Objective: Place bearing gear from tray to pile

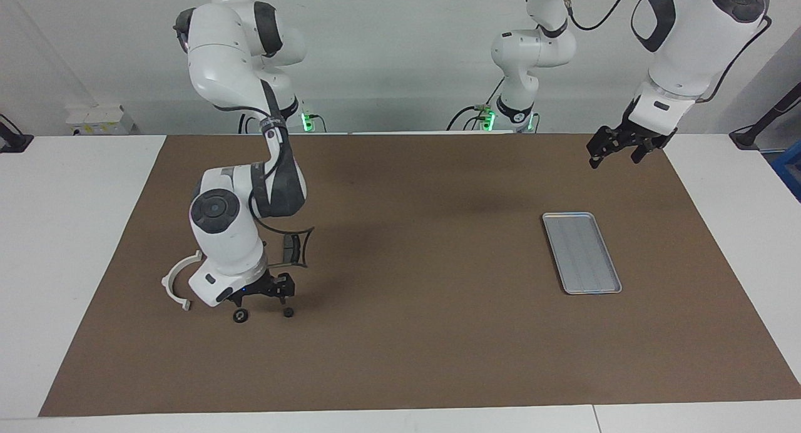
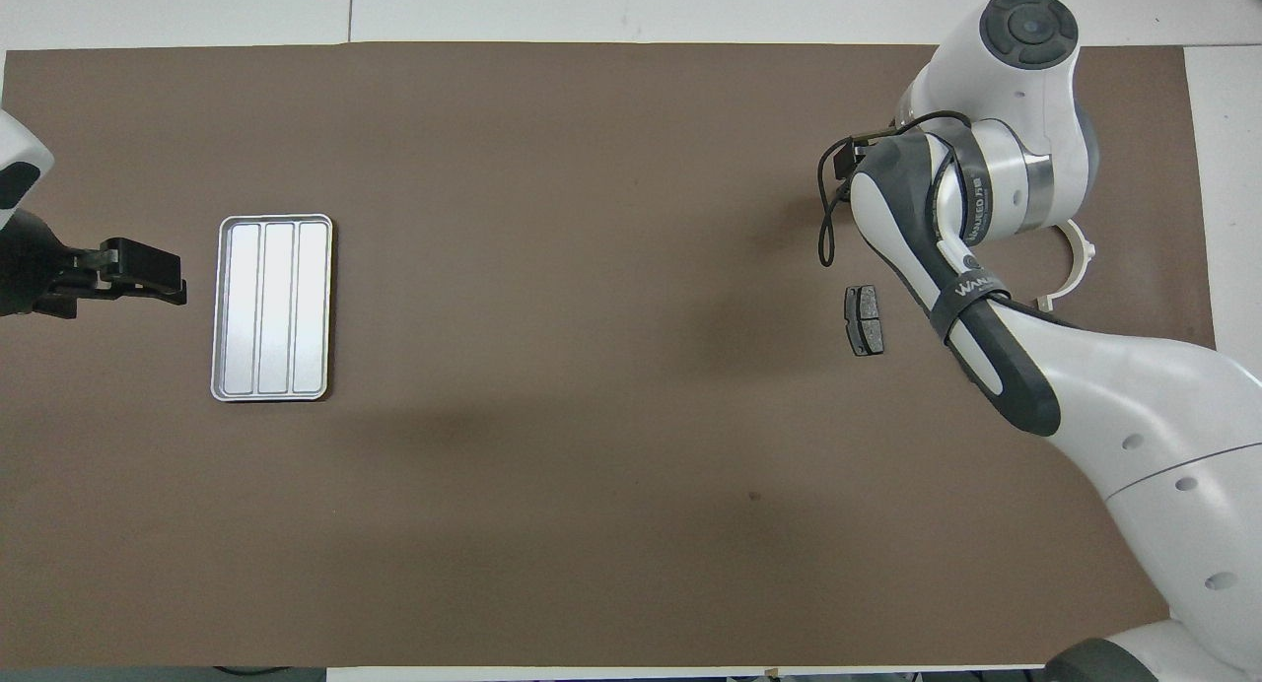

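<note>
Right pincer (image 1: 263, 311) hung low over the brown mat (image 1: 413, 333) at the right arm's end of the counter (image 1: 75, 245), its fingers spread wide and gripping nothing. Two small dark round parts lay on the mat directly below it: the bearing gear (image 1: 240, 316) under one fingertip and a smaller round piece (image 1: 288, 311) under the other; contact with the fingertips could not be determined. Both sat beside the pile, made up of the white half-ring bracket (image 1: 177, 285) and the dark brake-pad pieces (image 2: 865, 319), which lay nearer to the robots than the pincer. Left pincer (image 1: 616, 150) waited in the air over the mat edge at the left arm's end, fingers spread and holding nothing. Tray (image 1: 581, 252) lay flat on the mat near that end, well apart from the pile, with no part on it.
</note>
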Controlling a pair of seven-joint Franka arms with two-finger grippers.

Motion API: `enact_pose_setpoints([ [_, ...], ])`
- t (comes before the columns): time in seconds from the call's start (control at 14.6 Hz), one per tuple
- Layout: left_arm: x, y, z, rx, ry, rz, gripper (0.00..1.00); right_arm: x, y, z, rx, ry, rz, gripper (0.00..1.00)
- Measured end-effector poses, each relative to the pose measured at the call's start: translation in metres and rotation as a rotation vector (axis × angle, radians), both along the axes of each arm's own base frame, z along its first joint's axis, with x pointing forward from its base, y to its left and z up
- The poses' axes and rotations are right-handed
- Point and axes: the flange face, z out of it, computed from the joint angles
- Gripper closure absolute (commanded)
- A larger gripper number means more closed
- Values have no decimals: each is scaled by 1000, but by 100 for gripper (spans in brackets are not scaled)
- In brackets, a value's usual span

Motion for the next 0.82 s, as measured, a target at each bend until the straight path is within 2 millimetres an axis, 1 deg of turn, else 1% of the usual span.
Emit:
enact_pose_setpoints([
  [0.21,0,0,0,0,0,-1,0,-6,-9,21,-3,3,-9,0],
  [0.27,0,-1,0,0,0,-2,0,-10,-14,32,-3,-2,-1,0],
  [0.41,0,-1,0,0,0,-2,0,-25,-30,58,-4,-8,17,0],
  [0.55,0,-1,0,0,0,-2,0,-49,-45,92,4,-16,16,0],
  [0.62,0,-1,0,0,0,-2,0,-65,-49,114,8,-23,11,0],
  [0.75,0,-1,0,0,0,-2,0,-103,-50,161,10,-17,4,0],
  [0.82,0,-1,0,0,0,-2,0,-124,-49,187,27,-17,-2,0],
])
